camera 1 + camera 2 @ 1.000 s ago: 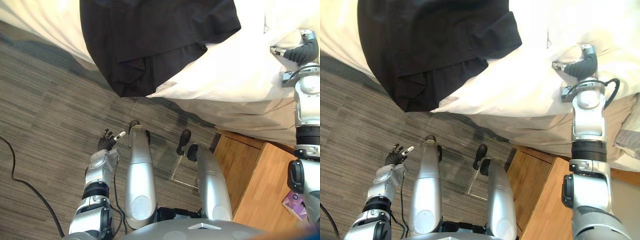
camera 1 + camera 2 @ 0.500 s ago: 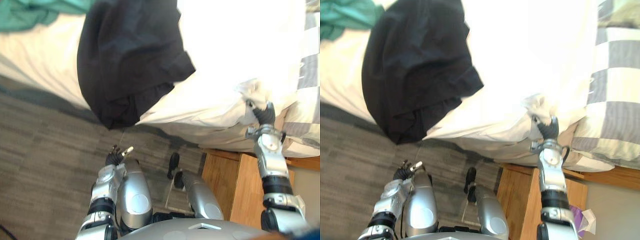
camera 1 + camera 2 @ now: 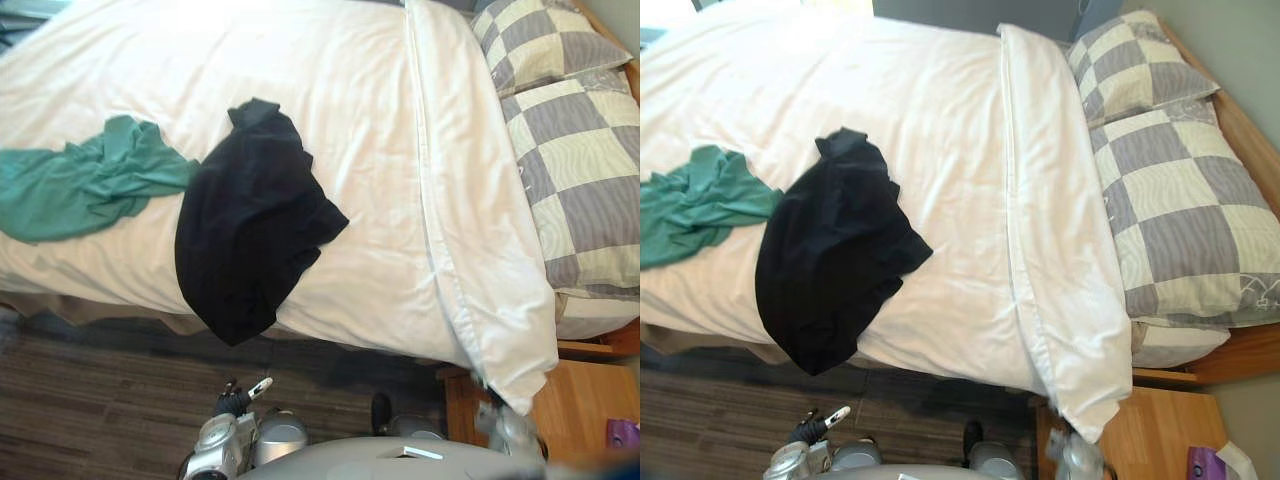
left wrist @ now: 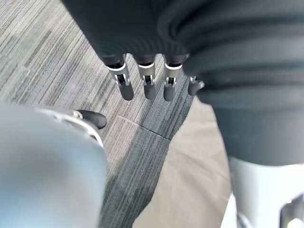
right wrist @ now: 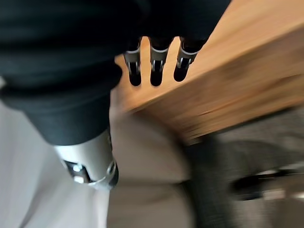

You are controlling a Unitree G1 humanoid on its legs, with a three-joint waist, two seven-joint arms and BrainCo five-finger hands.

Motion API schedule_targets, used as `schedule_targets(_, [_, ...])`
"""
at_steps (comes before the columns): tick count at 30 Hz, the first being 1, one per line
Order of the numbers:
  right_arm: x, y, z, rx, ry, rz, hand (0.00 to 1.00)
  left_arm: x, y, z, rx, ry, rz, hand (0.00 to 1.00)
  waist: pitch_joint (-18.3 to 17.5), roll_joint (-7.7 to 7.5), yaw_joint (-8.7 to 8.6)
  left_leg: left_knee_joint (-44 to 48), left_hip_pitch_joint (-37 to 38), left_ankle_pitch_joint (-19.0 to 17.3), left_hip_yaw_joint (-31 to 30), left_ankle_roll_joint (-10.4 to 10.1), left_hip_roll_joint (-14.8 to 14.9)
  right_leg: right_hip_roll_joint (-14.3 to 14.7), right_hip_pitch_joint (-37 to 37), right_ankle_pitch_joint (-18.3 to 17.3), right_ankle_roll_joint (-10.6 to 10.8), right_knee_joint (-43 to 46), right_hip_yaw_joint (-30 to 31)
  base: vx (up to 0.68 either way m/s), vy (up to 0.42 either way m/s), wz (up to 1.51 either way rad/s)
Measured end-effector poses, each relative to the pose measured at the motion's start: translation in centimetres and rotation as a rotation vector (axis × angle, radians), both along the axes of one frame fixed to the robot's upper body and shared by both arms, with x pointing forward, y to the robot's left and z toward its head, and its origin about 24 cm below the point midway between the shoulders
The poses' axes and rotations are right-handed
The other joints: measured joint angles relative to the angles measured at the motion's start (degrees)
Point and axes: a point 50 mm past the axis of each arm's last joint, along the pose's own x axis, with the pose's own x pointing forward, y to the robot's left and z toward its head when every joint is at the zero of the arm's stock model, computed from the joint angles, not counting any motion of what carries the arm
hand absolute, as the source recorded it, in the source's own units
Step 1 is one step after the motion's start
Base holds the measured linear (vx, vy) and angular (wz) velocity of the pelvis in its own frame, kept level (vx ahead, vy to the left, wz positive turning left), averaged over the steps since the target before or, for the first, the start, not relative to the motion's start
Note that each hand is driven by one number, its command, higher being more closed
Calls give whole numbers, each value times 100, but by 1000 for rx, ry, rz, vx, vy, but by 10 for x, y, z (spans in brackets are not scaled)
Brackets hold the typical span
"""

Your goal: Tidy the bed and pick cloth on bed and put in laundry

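A black cloth [image 3: 250,240] lies on the white duvet [image 3: 380,150] and hangs over the bed's near edge. Beside it, to the left, lies a crumpled green cloth [image 3: 80,185]. My left hand [image 3: 232,402] hangs low above the carpet in front of the bed, its fingers [image 4: 145,85] straight and empty. My right hand [image 5: 156,69] is down beside the wooden nightstand [image 5: 228,71], with straight fingers and nothing in them. The duvet's near right corner [image 3: 515,360] droops free over the bed's edge.
Two grey-and-cream checked pillows [image 3: 580,170] lie at the head of the bed on the right. The nightstand [image 3: 585,415] stands at lower right with a purple item [image 3: 622,432] on it. Grey striped carpet [image 3: 90,400] runs along the bed's near side.
The camera has tipped up, bringing the whole bed into view. My right hand has let go of the white duvet corner and dropped beside the nightstand. The left hand hangs as before.
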Motion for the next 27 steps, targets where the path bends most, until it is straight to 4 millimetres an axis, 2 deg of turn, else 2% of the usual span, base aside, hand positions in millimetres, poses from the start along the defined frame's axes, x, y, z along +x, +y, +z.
schedule_targets(2, [-25,-5,-2,24,17,-138,0,-14,-1,-4,-33,28,29,0,-83,8,-63,-289,217,115,124,-11,-41,9,42,-3,2,-10,76,0,3,-20])
schedule_targets(4, [-39,-8,-2,30,39,-237,0,-26,-1,-6,-57,45,66,0,-147,-11,-87,-454,398,161,282,-20,-52,30,59,2,-2,-7,203,15,15,-33])
schedule_targets(8, [-77,0,-4,6,206,-426,0,-40,-2,-9,-70,68,105,0,-290,-27,-80,-650,702,183,419,-22,-35,38,247,-8,4,-55,265,19,9,-15])
schedule_targets(9, [-78,0,-3,-22,220,-460,100,-41,-2,-9,-68,73,93,0,-343,-23,-54,-722,768,188,467,-32,-42,36,269,-12,6,-69,281,20,1,-12])
schedule_targets(11, [-70,-8,3,-72,180,-478,100,-42,-2,-9,-77,73,80,0,-367,-17,-80,-781,804,186,523,-37,-75,31,266,-13,6,-87,293,4,7,-10])
schedule_targets(14, [-36,-36,23,-179,-34,-430,100,-42,0,-9,-89,89,71,0,-419,14,-80,-845,846,186,555,-30,-118,-2,277,-16,12,-107,293,11,4,-1])
schedule_targets(16, [6,-58,45,-238,-235,-345,100,-42,0,-9,-92,110,25,0,-442,9,-78,-857,884,194,559,-18,-120,0,313,-20,17,-125,293,35,-3,0])
schedule_targets(17, [18,-63,52,-245,-296,-321,100,-42,1,-9,-87,116,-2,0,-445,5,-79,-850,889,194,559,-18,-119,1,318,-20,18,-131,293,35,-10,0])
schedule_targets(18, [42,-69,68,-231,-435,-278,100,-41,0,-9,-89,126,-57,0,-447,4,-83,-838,896,194,559,-19,-119,6,324,-21,19,-136,294,37,-18,-1])
schedule_targets(19, [65,-71,83,-211,-562,-224,100,-40,-1,-9,-86,136,-101,0,-446,7,-90,-838,895,191,559,-22,-121,14,323,-23,20,-142,295,0,0,0])
schedule_targets(20, [76,-71,91,-192,-630,-207,100,-40,-1,-9,-87,140,-120,0,-444,10,-96,-837,894,190,559,-25,-125,19,323,-24,19,-144,295,0,0,0])
schedule_targets(22, [108,-67,119,-118,-877,-173,100,-40,-5,-9,-87,148,-173,0,-430,33,-97,-832,886,179,550,-38,-125,39,314,-61,10,-129,295,0,0,0])
schedule_targets(25, [128,-65,144,-54,-1073,-173,100,-42,-9,-10,-102,176,-162,0,-384,134,-108,-746,814,138,528,-40,-127,30,195,-173,16,64,297,6,-21,2])
schedule_targets(27, [142,-64,170,-12,-1243,-178,100,-43,-15,-12,-125,193,-130,0,-295,238,-134,-574,718,67,507,-30,-154,-23,33,-344,32,391,305,1,-13,2])
